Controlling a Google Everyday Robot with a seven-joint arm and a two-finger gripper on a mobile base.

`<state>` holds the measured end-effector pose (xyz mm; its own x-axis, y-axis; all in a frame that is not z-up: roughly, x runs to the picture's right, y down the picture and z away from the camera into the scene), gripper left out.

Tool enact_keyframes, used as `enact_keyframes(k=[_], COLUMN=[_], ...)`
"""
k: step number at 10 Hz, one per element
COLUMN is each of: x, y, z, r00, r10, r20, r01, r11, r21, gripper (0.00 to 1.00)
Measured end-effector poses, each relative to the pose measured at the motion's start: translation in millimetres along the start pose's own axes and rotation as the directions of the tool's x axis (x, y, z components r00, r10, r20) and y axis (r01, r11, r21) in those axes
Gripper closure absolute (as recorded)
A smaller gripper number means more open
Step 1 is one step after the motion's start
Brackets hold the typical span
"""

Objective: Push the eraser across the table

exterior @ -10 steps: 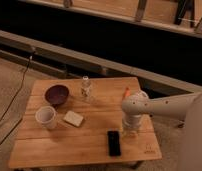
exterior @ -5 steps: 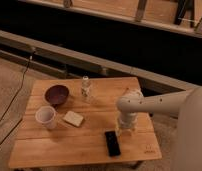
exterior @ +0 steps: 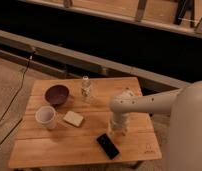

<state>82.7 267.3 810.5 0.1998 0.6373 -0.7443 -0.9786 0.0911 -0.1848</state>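
Just behind the eraser (exterior: 108, 145) on the table (exterior: 84, 142), the claw (exterior: 117, 131) (opening unclear).

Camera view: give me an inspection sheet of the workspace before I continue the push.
Surface: low light wooden plank table, level.
Job's things: small flat black rectangular eraser, lying angled near the front edge.
Clutter: dark round bowl; white cup; cream-white squarish block; small clear bottle, upright.
Grippers: pincer pointing down just behind the eraser.
Cables: dark cable on the floor left of the table.
Surroundings: speckled floor, dark wall with rails behind.
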Motion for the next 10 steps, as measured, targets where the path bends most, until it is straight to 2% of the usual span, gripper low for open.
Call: enact_keyframes(k=[4,10], x=[-5.1,1.9], y=[27.6,65.0], z=[-3.5,-0.6], r00=[0.998,0.987], r10=[-0.065,-0.158], r20=[0.006,-0.02], r01=[0.065,0.157], r11=[0.998,0.986], r21=[-0.02,-0.048], gripper=[0.35,0.35])
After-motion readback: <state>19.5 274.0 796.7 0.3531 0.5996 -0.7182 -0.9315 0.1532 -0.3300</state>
